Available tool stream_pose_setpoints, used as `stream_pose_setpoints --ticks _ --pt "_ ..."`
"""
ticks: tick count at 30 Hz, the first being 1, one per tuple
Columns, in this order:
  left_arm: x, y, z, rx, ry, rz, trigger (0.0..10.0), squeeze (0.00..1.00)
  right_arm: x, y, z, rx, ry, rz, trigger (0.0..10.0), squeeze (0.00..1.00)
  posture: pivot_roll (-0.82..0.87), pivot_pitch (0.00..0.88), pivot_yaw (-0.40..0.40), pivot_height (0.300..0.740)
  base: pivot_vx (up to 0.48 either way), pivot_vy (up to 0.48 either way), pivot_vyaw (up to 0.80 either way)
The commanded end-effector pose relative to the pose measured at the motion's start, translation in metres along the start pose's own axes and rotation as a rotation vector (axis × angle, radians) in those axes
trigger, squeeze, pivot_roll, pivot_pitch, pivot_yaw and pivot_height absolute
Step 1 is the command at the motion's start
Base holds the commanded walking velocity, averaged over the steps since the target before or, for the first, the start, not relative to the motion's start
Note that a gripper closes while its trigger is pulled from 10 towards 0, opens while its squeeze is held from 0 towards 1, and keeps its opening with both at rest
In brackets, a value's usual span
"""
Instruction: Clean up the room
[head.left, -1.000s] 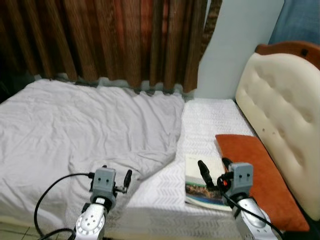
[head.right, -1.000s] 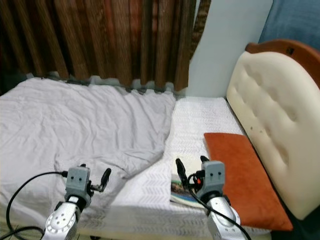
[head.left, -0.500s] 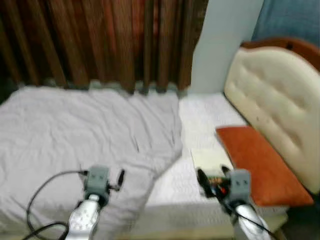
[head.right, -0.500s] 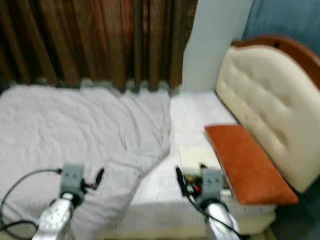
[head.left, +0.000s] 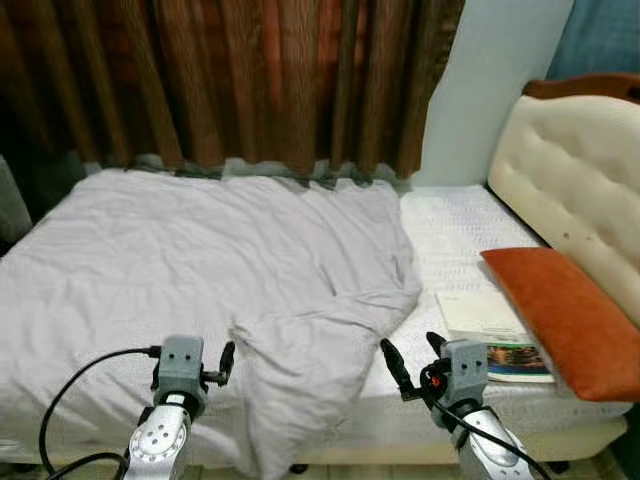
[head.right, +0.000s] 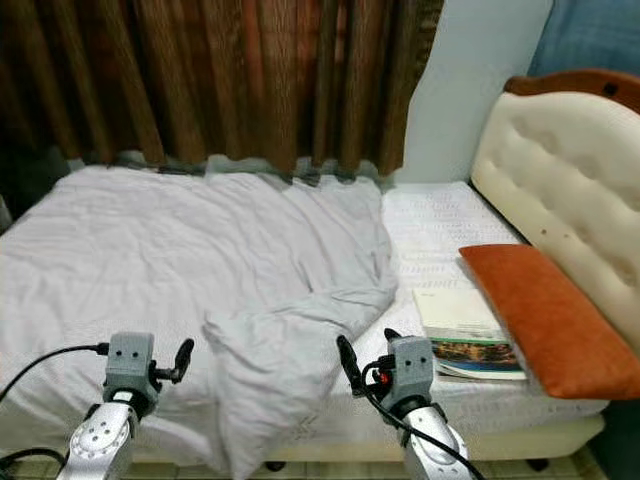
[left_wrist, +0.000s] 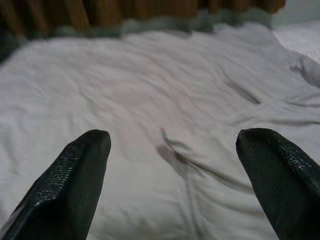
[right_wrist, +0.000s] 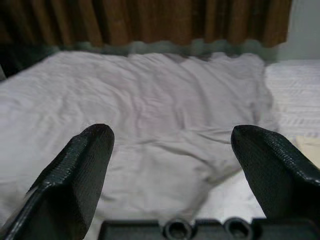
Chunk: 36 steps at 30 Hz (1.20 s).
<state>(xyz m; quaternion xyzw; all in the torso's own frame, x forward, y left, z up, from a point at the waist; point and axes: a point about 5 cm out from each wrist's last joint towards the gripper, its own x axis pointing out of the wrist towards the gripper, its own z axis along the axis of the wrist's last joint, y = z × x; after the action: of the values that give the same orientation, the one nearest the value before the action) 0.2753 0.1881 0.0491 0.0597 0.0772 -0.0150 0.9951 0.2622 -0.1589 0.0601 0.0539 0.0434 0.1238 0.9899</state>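
A rumpled grey blanket (head.left: 230, 260) covers most of the bed, with a folded corner (head.left: 300, 370) hanging over the front edge. A book (head.left: 490, 322) lies on the white sheet (head.left: 455, 225) beside an orange pillow (head.left: 570, 315). My left gripper (head.left: 228, 352) hovers open over the blanket's front part, and the left wrist view looks across grey cloth (left_wrist: 170, 100) between its fingers (left_wrist: 75, 175). My right gripper (head.left: 408, 347) is open near the bed's front edge, left of the book and touching nothing. The right wrist view shows the blanket (right_wrist: 165, 115) ahead.
A cream tufted headboard (head.left: 570, 170) with a wooden rim stands at the right. Brown curtains (head.left: 250, 80) hang behind the bed. A pale wall strip (head.left: 495, 80) lies between curtain and headboard. The mattress's front edge (head.left: 560, 435) runs just beyond my grippers.
The whole picture has shifted as the camera moved back and to the left. The book and pillow now sit right of my right gripper, no longer under it. Both grippers stay open.
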Motion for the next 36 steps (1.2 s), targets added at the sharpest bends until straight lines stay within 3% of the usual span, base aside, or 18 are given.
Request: stream_pose_setpoints --ticks 1,2,3,5,8,14,20,26,29,33,36 --pt "-0.001 -0.013 0.009 0.029 -0.046 -0.041 10.0 0.0 -0.006 -0.014 -0.002 0.058 0.015 -0.055 10.0 0.0 0.02 0.0 -0.043 0.74 0.0 0.0 0.0" --pt "-0.011 -0.016 0.026 0.021 -0.138 -0.047 10.0 0.0 -0.012 -0.017 -0.002 0.096 0.009 -0.064 10.0 0.0 0.03 0.0 -0.048 0.74 0.0 0.0 0.0" --pt "-0.011 -0.016 0.026 0.021 -0.138 -0.047 10.0 0.0 -0.012 -0.017 -0.002 0.096 0.009 -0.064 10.0 0.0 0.03 0.0 -0.048 0.74 0.0 0.0 0.0" --pt "-0.027 -0.018 0.04 0.002 -0.212 -0.072 10.0 0.0 -0.021 -0.017 -0.003 0.089 0.008 -0.062 10.0 0.0 0.04 0.0 -0.053 0.74 0.0 0.0 0.0" --pt "-0.044 -0.022 0.036 0.039 -0.218 -0.115 10.0 0.0 -0.029 -0.016 -0.008 0.064 0.033 -0.044 10.0 0.0 0.06 0.0 -0.066 0.74 0.0 0.0 0.0" --pt "-0.026 -0.02 0.02 -0.014 -0.107 -0.095 10.0 0.0 -0.014 -0.013 -0.003 0.042 0.019 -0.017 10.0 0.0 0.07 0.0 -0.07 0.74 0.279 0.137 0.0" --pt "-0.02 -0.022 0.016 -0.012 -0.052 -0.096 10.0 0.0 -0.002 -0.013 0.004 0.027 0.006 -0.01 10.0 0.0 0.06 0.0 -0.066 0.74 0.39 0.279 0.0" --pt "-0.019 -0.024 0.012 -0.017 -0.034 -0.111 10.0 0.0 -0.008 -0.015 -0.004 0.037 0.026 -0.024 10.0 0.0 0.06 0.0 -0.063 0.74 0.381 0.293 0.0" --pt "-0.019 -0.027 0.01 0.029 -0.03 -0.15 10.0 0.0 -0.015 -0.017 -0.013 0.079 0.051 -0.058 10.0 0.0 0.06 0.0 -0.057 0.74 0.375 0.3 0.0" --pt "-0.006 -0.024 0.016 0.046 -0.03 -0.17 10.0 0.0 -0.024 -0.021 -0.024 0.067 0.09 -0.106 10.0 0.0 0.04 0.0 -0.039 0.74 0.373 0.301 -0.79" --pt "-0.001 -0.032 0.015 0.057 -0.017 -0.212 10.0 0.0 -0.025 -0.024 -0.022 0.058 0.084 -0.122 10.0 0.0 0.02 0.0 -0.03 0.74 0.374 0.3 -0.78"
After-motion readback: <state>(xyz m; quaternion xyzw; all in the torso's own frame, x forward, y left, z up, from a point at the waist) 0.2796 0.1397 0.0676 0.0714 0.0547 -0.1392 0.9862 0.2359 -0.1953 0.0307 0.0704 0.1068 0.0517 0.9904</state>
